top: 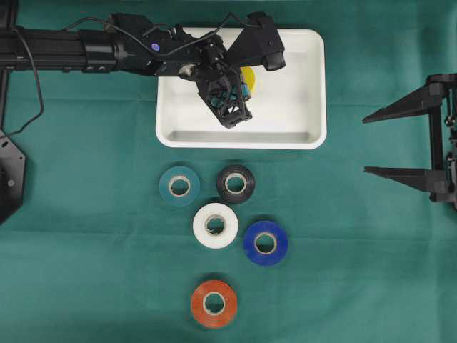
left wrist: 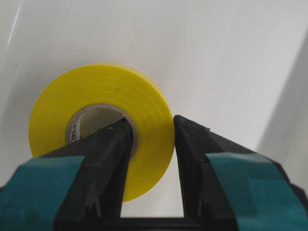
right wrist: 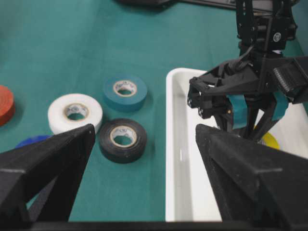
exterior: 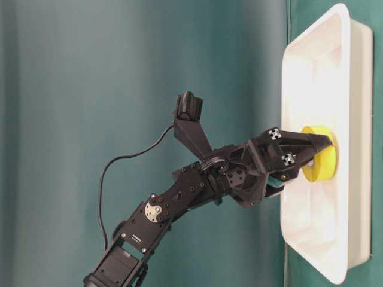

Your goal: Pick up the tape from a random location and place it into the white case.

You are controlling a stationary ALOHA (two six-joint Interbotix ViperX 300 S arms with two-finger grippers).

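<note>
Even, bright light; sharp views with glare on white plastic.
The white case blows out near its upper end in the table-level view. Soft shadows lie under the tape rolls. Both wrist views blur the nearest fingers.

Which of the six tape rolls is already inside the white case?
The yellow roll, gripped by the left end effector inside the white case; the other five lie on the green cloth.
</note>
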